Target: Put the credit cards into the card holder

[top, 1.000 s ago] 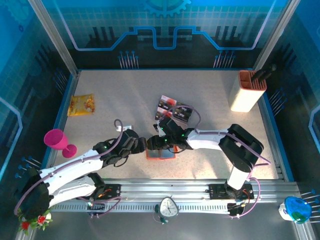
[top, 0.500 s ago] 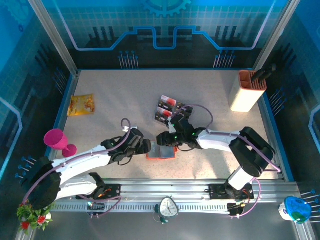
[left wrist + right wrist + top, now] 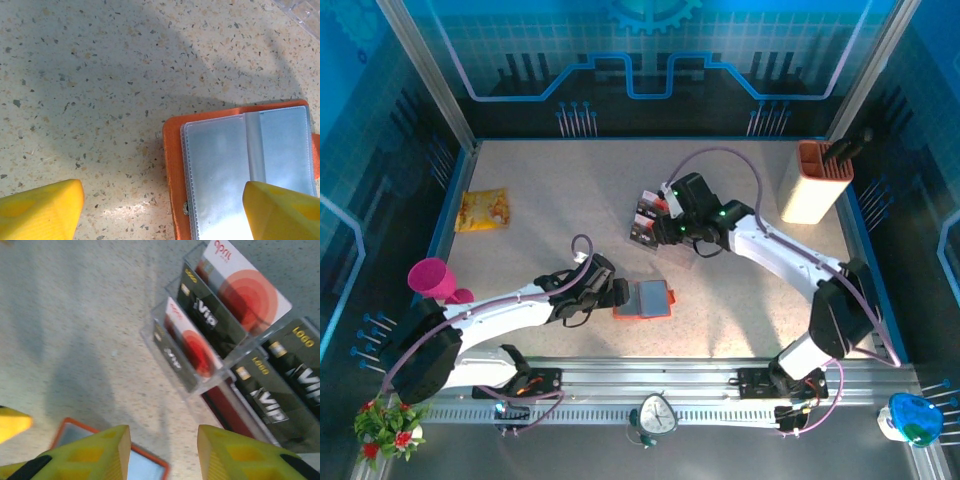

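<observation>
The card holder (image 3: 240, 165) lies open on the bare table (image 3: 540, 200), apart from the clear tray (image 3: 150, 335) holding the credit cards (image 3: 200, 335). The left gripper (image 3: 162, 200) straddles the holder's edge, fingers wide; the right gripper (image 3: 164, 440) hangs parted and empty above the tray.

Black credit cards (image 3: 207, 315): "VIP", "LOGO" printed.
</observation>
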`<state>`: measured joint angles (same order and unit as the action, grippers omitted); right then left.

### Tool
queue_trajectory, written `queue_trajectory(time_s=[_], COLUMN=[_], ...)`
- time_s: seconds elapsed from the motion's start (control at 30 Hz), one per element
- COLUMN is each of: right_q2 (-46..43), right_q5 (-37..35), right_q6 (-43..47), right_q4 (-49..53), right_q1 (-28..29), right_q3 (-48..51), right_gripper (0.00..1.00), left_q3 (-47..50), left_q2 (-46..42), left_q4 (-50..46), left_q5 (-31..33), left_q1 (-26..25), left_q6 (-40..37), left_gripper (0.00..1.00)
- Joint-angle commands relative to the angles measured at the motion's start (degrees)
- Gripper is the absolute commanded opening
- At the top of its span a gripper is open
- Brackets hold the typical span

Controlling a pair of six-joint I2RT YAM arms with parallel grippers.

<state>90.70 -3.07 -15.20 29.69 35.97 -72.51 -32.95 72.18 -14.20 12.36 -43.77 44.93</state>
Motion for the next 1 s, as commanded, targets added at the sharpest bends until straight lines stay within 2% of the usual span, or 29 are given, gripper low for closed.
queue_trajectory(time_s=[0.0, 0.17, 0.4, 0.97], right_q2=[5.0, 10.6, 15.2, 17.6], right_q5=[-6.7, -13.3, -18.5, -21.0], right_q6=[9.0, 13.2, 15.3, 17.2], right_q4=[11.3, 14.7, 15.7, 14.4], right_q1=[0.8, 2.9, 4.3, 4.1], right_q3=[-3.6, -8.0, -10.3, -9.8], right_gripper=[0.39, 0.38, 0.34, 0.21], left_q3=[0.3, 0.3, 0.4, -0.2], left_q2=[0.1, -0.2, -0.7, -1.2], left_q4=[0.1, -0.4, -1.0, -1.4], left_q5=[0.6, 1.4, 1.9, 1.9], left_q1=[-0.4, -0.4, -0.4, -0.4], left_q6=[-0.4, -0.5, -0.5, -0.8], left_gripper=[0.84, 0.84, 0.85, 0.84])
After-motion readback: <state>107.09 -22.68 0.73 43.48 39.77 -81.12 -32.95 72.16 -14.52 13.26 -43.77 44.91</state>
